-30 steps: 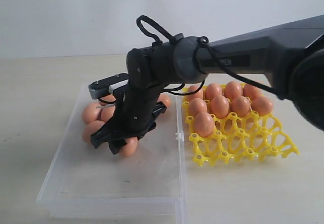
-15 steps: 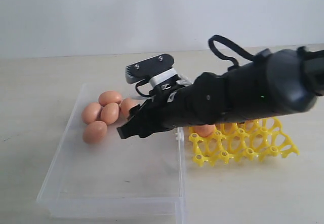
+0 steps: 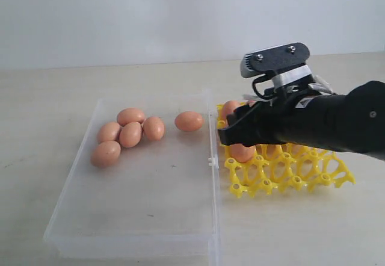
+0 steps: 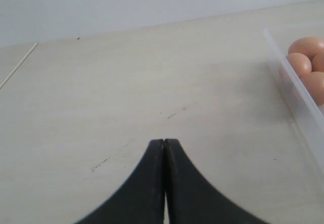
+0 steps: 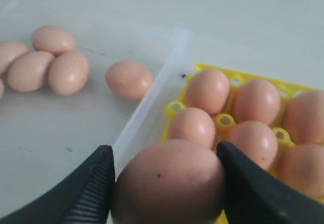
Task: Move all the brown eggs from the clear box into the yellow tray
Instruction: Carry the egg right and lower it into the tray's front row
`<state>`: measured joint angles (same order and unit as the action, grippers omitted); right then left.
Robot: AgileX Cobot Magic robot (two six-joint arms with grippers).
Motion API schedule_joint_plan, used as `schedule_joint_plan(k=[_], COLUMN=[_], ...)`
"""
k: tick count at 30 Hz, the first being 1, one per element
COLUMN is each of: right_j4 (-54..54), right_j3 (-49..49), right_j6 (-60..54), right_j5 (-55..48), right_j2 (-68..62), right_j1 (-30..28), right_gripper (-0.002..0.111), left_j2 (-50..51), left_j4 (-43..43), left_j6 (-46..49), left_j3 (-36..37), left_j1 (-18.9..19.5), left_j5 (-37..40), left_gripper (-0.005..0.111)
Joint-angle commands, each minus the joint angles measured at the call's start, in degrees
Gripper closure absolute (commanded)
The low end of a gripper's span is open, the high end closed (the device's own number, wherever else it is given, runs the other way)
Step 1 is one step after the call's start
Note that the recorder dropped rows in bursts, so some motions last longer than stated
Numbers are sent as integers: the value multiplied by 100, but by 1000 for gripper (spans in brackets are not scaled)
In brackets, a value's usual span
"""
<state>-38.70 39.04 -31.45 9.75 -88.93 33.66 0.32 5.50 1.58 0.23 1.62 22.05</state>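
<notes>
My right gripper (image 3: 230, 135) hangs over the left edge of the yellow tray (image 3: 283, 173), shut on a brown egg (image 5: 169, 183) that fills the gap between its ribbed fingers (image 5: 93, 183). The arm hides this egg in the exterior view. Several brown eggs (image 5: 207, 89) sit in the tray's back cups. Several more (image 3: 130, 134) lie in the far left part of the clear box (image 3: 138, 242), and one (image 3: 189, 121) lies alone near its right wall. My left gripper (image 4: 164, 142) is shut and empty over bare table beside the box wall (image 4: 293, 92).
The light wooden tabletop (image 3: 48, 97) runs all round the box and the tray. The tray's front cups (image 3: 301, 163) hold nothing. The box's right wall (image 5: 152, 107) stands close against the tray's left edge.
The right arm has swung from inside the clear box rightward to the tray's left edge, carrying one egg. The eggs left in the box are uncovered.
</notes>
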Motion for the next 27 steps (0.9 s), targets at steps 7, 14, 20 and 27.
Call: schedule_joint_plan(k=[7,14,20,27], right_j4=[839,1248,1376,1386], right_j3=[290,780,822,822], right_j6=[753,767,767,767], right_j5=[-1615,-1731,-1524,-1157], right_j2=[-137,-847,-1203,-1241], right_j1=[-1277,-1302,-1302,-1302], right_gripper=[108,108,108,108], left_j2=[-32,-32,-32,-32], left_j4=[-6,-6,-6,-6], left_j6=[-26,-26,-26,-26], left_j3=[-23,-23,-23,-23], left_j1=[11,11,11,11], left_j5=[-35,-35,-35,-35], left_gripper=[107,107,107,107])
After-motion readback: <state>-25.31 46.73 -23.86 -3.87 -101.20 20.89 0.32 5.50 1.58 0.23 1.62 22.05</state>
